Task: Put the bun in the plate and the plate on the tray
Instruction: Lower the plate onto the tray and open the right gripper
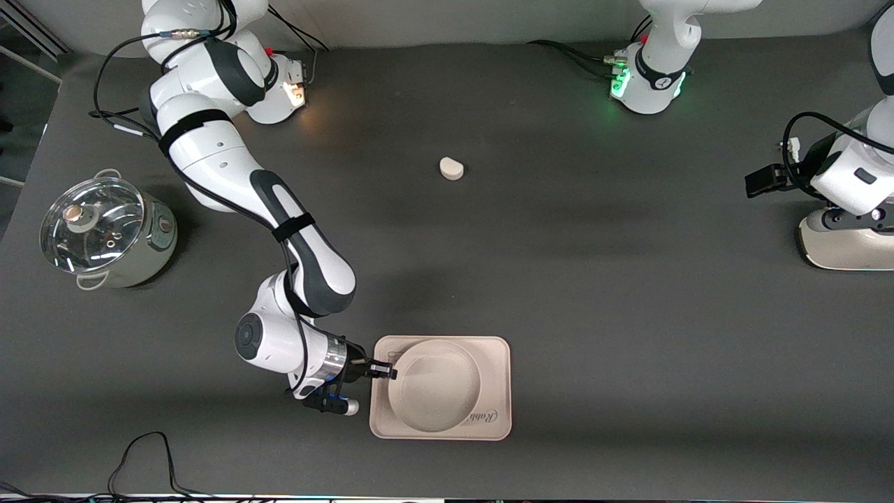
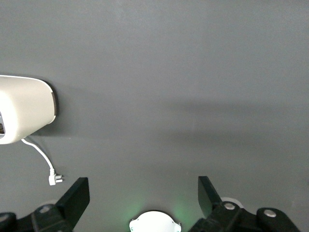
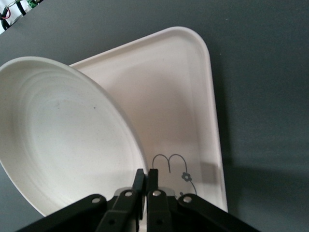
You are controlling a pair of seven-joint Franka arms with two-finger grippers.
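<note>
- Front view: the right gripper (image 1: 383, 370) pinches the rim of the plate (image 1: 434, 385) at the edge toward the right arm's end of the table, its fingers pressed tight on the thin lip.
- The plate lies out from those fingertips toward the left arm's end, over the tray (image 1: 497, 391); it looks to sit inside the tray's rim, though I cannot tell here whether it rests flat.
- The bun (image 1: 451, 168) lies on the bare table (image 1: 594, 279), well apart from the plate and farther from the front camera, with its flat side toward the left arm's end. It is not in the plate.
- By my reading the bun sits roughly between the two bases, and only the left arm has a free hand.
- Left wrist view: the left gripper (image 2: 144, 195) stands spread wide and empty over bare table, waiting near a white appliance (image 2: 24, 108) and its cord plug (image 2: 54, 179); no bun shows.
- Right wrist view: the right gripper's fingers (image 3: 153, 176) close on the plate rim. The plate appears tilted, with the held edge raised above the tray floor, where a cartoon print (image 3: 176, 166) shows just beside the fingers.
</note>
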